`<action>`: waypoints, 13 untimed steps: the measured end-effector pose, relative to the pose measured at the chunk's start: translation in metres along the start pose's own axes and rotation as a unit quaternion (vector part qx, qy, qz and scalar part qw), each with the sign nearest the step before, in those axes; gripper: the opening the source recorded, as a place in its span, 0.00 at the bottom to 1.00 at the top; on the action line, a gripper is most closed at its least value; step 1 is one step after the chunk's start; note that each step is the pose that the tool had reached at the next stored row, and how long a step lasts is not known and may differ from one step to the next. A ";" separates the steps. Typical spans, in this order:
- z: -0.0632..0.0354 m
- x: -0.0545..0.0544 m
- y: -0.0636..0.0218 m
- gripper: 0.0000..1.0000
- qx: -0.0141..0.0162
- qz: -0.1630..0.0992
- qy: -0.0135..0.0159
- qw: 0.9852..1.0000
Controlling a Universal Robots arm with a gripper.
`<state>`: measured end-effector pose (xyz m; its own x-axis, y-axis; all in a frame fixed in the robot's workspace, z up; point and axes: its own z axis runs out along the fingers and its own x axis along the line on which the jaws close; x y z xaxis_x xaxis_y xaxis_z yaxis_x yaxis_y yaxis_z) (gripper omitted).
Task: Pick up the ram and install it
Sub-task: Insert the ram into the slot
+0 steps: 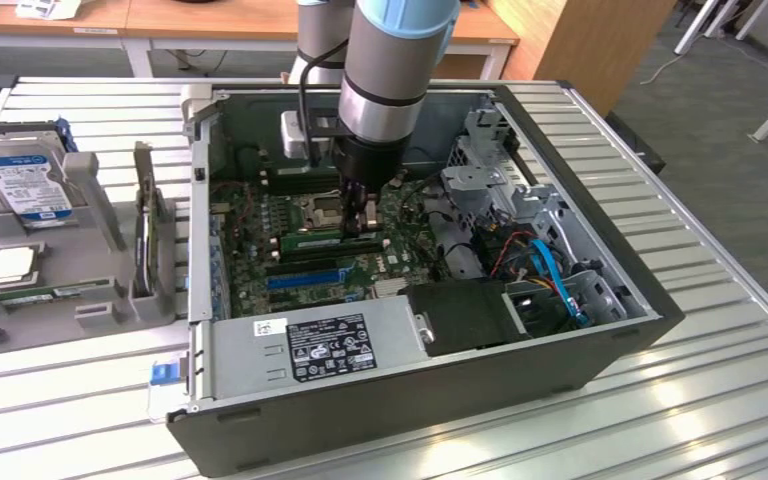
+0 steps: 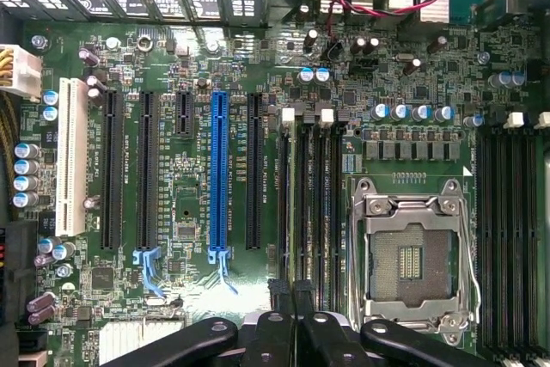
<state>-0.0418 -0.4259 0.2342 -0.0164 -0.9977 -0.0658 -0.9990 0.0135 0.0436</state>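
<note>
In the exterior view I hang straight down into the open computer case [image 1: 357,420], which lies on its side on the slatted metal table [image 1: 704,400]. My gripper [image 1: 360,222] is down at the motherboard [image 1: 257,235], its fingers drawn almost fully together. The ram [image 1: 315,241] stands on edge in the board just beneath them, a green strip running off toward the exterior view's left. My fingertips meet its top edge near the end on the exterior view's right. From here I cannot tell whether I pinch that thin edge or only bear on it. The open processor socket [image 1: 324,210] sits just behind the ram, and the blue slot [image 1: 307,278] lies in front of it, nearer the power supply [image 1: 317,345]. Well apart, on the grey tray [image 1: 91,310] at the exterior view's left, lie a second green stick [image 1: 64,292], a square silver processor chip [image 1: 8,265] and an upright hard drive [image 1: 24,180]. In the wrist view my black fingers [image 2: 275,333] close to a narrow gap, with the gripper [image 2: 288,290] right at the near end of the row of dark memory slots [image 2: 309,195]. These slots run between the blue slot [image 2: 219,178] and the processor socket [image 2: 411,251]. Seen edge-on among them, I cannot say which line is the ram.
</note>
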 end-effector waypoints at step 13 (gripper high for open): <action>0.0009 0.000 0.0004 0.12 -0.001 0.000 0.000 1.000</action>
<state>-0.0423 -0.4259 0.2333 -0.0162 -0.9977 -0.0658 -0.9989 0.0133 0.0446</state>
